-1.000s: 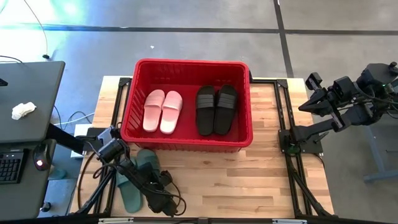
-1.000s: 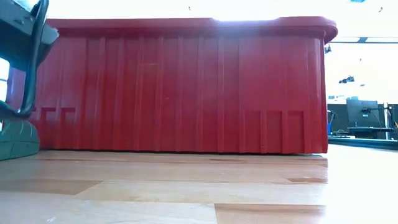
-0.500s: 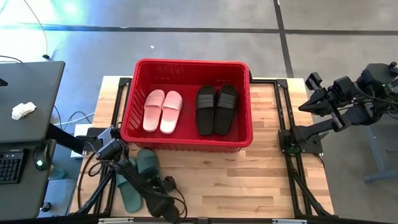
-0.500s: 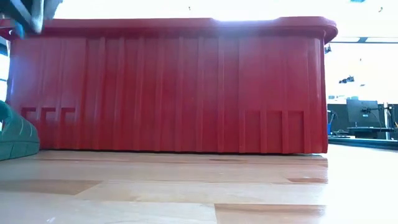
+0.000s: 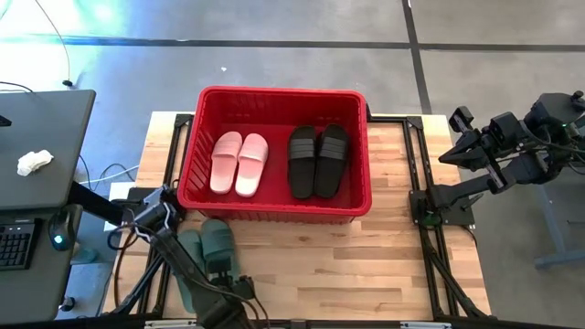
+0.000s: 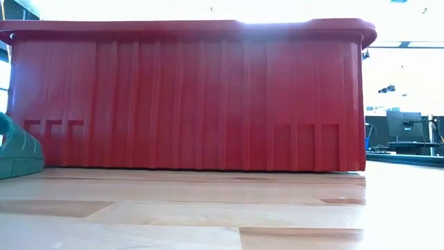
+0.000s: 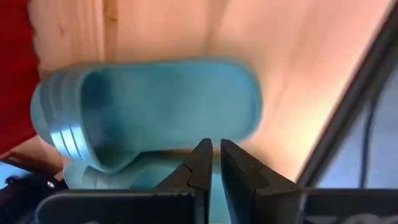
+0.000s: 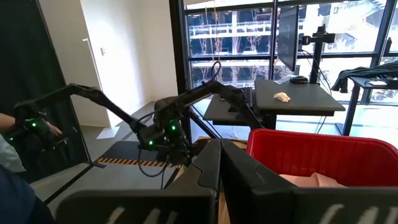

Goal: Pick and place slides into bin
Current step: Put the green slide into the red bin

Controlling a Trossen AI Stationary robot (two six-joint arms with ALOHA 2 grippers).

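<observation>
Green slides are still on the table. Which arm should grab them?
Left. Its hand hangs right over the green slides near the table's front left. The right hand is parked off the table's right edge.

Robotics lab or office space, pale butcher-block wooden table [image 5: 366,256] sitting on a grey concrete floor [image 5: 274,64], dark desk with black computer monitors [image 8: 287,37] standing before tall glass windows [image 8: 249,37]
</observation>
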